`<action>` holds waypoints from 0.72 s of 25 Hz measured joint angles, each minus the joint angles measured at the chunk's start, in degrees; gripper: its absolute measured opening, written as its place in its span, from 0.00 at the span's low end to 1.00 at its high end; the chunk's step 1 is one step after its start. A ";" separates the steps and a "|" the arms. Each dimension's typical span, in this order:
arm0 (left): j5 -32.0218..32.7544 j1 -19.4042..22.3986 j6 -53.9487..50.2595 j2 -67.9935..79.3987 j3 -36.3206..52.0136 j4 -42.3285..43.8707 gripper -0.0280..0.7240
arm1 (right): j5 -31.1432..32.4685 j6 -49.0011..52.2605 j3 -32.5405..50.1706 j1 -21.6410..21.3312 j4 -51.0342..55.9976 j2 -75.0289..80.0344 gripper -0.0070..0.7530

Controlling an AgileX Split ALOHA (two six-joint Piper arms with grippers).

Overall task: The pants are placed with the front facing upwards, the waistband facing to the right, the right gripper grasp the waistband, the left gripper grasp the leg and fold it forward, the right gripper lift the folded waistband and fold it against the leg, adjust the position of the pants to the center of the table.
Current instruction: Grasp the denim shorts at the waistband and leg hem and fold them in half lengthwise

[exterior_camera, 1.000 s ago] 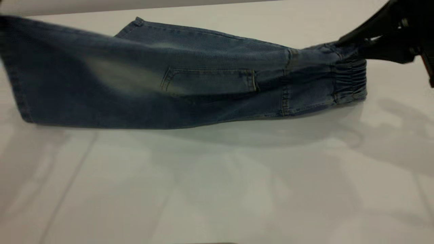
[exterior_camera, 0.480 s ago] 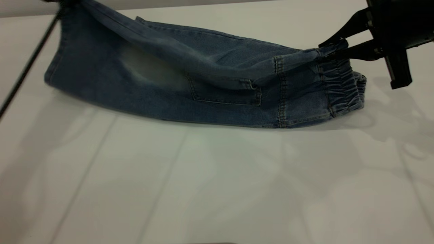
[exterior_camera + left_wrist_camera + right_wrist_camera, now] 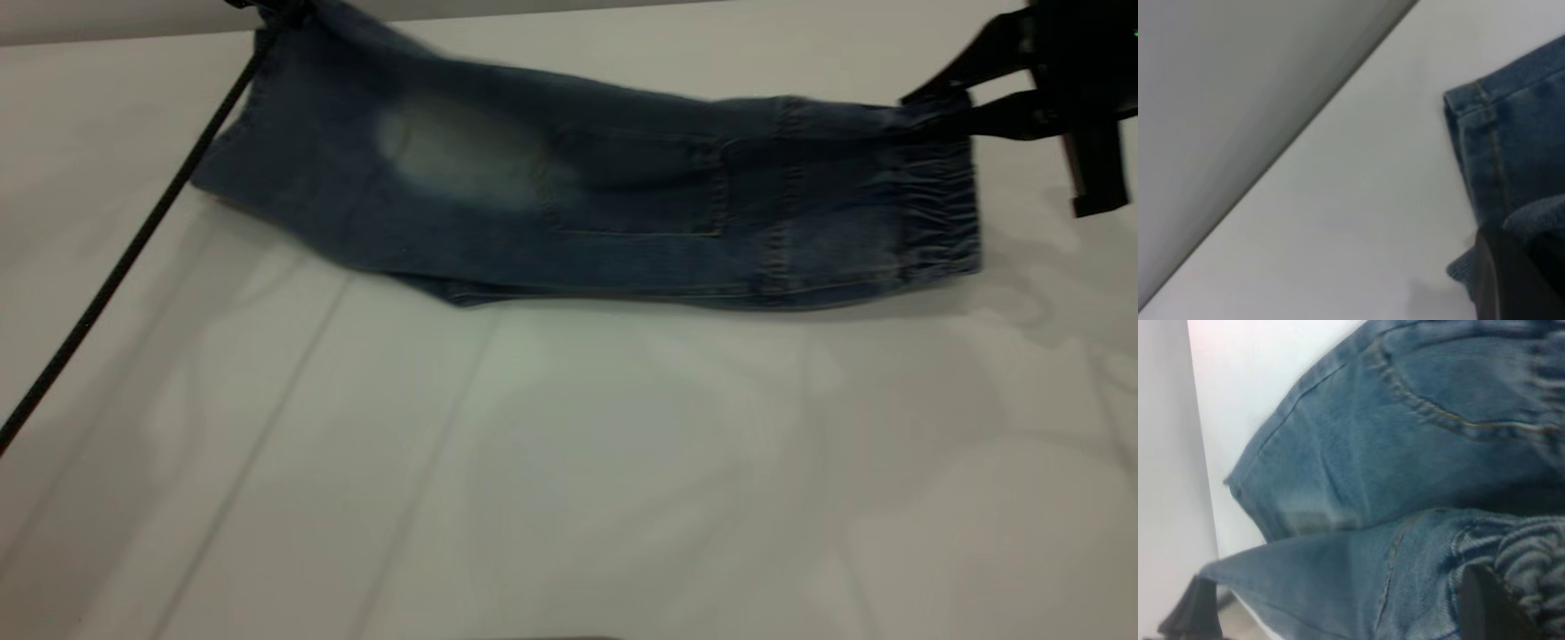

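Observation:
The blue denim pants (image 3: 622, 213) hang stretched between both grippers, their lower edge resting on the white table (image 3: 569, 462). A pale oval (image 3: 462, 160) and a patch pocket (image 3: 640, 191) face the exterior camera. At the right, my right gripper (image 3: 933, 108) is shut on the top corner of the ruched waistband (image 3: 938, 209). Its finger (image 3: 1485, 607) presses into the gathered band (image 3: 1531, 553). My left gripper (image 3: 262, 5), almost out of view at the top left, is shut on the leg hem. Denim (image 3: 1511, 147) is pinched under its finger (image 3: 1511, 280).
A black cable (image 3: 124, 258) runs slantwise from the left gripper down to the exterior view's left edge. The table's far edge (image 3: 133, 36) lies just behind the pants. Bare tabletop stretches in front of them.
The left gripper has carried the leg hem up and to the right, so the pants span less width. The right gripper has shifted right with the waistband. The cable has come into view.

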 joint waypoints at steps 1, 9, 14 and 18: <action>0.00 0.00 0.00 0.75 -0.87 0.00 0.09 | -0.24 0.21 0.00 -0.51 0.00 0.00 0.13; -0.40 0.00 -0.16 5.25 -2.68 -0.05 0.12 | -3.91 2.37 0.00 -0.78 0.00 0.00 0.14; -0.93 -0.10 -1.07 6.17 -2.74 -0.10 0.20 | -5.31 2.67 0.00 -0.78 0.02 0.00 0.15; -1.58 -0.10 -1.33 6.17 -2.74 -0.04 0.28 | -6.19 3.71 0.00 -0.78 0.07 0.00 0.19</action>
